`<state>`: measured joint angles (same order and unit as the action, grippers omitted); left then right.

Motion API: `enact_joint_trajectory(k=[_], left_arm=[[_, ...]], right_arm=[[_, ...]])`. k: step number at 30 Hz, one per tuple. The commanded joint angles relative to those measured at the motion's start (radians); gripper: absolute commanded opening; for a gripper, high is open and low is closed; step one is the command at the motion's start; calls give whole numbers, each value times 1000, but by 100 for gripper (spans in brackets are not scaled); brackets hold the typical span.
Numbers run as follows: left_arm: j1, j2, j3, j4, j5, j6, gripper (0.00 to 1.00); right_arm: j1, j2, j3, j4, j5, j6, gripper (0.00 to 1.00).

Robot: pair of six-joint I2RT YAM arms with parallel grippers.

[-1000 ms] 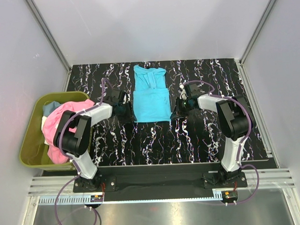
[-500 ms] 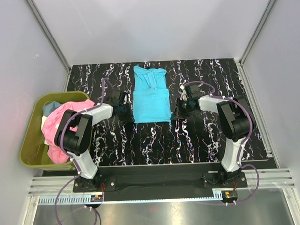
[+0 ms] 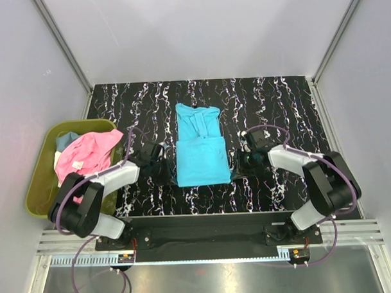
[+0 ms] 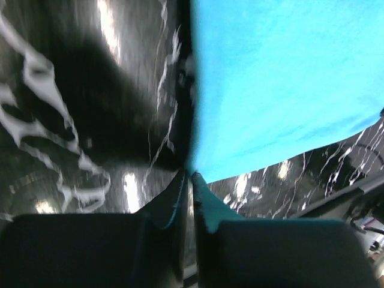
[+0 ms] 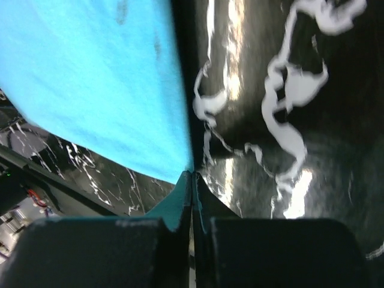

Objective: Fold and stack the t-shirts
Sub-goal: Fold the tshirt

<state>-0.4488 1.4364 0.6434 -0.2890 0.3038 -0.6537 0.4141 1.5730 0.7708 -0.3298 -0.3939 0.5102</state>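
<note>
1. Left gripper [image 4: 191,180] is clamped on the near left corner of the cyan shirt [image 3: 199,156], its fingertips meeting with the cloth pinched between them, low over the table [image 3: 271,99].
2. The right gripper [image 5: 192,177] is closed the same way on the shirt's near right corner.
3. The cyan shirt lies mid-table between the two grippers, folded into a narrow strip with the collar end far and the hem near. Its near half looks wider than its far half, and a crease runs across where they meet.
4. The table is glossy black with white marbled veins, and the wrist views catch glare on it.
5. Plain pale walls [image 3: 198,30] close the cell on three sides, with metal posts [image 3: 63,45] at the back corners. A rail [image 3: 205,239] runs along the near edge, where the arm bases sit.
6. An olive bin [image 3: 39,190] stands at the table's left edge, just beside the left arm.
7. A pink shirt [image 3: 86,153] is heaped in the bin and spills over the rim toward the table. Grey-blue cloth [image 3: 67,139] shows behind it.
8. Both arms lie low, elbows out and forearms angled inward. The left forearm passes close to the pink shirt.
9. A purple cable [image 3: 265,128] loops over the right arm.
</note>
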Motion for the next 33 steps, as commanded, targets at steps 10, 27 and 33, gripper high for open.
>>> enact_joint_trajectory(k=[10,27,33], left_arm=[[-19,-159,-123,79,93,-49,57],[-34,-22,-180,182,61,-77,48],[-34,-8,-175,185,52,-81,40]], right_arm=[[106,-245,-71,-93,62,113,38],[107,-48,-62,-14,118,67,43],[106,-25,-76,24,92,54,36]])
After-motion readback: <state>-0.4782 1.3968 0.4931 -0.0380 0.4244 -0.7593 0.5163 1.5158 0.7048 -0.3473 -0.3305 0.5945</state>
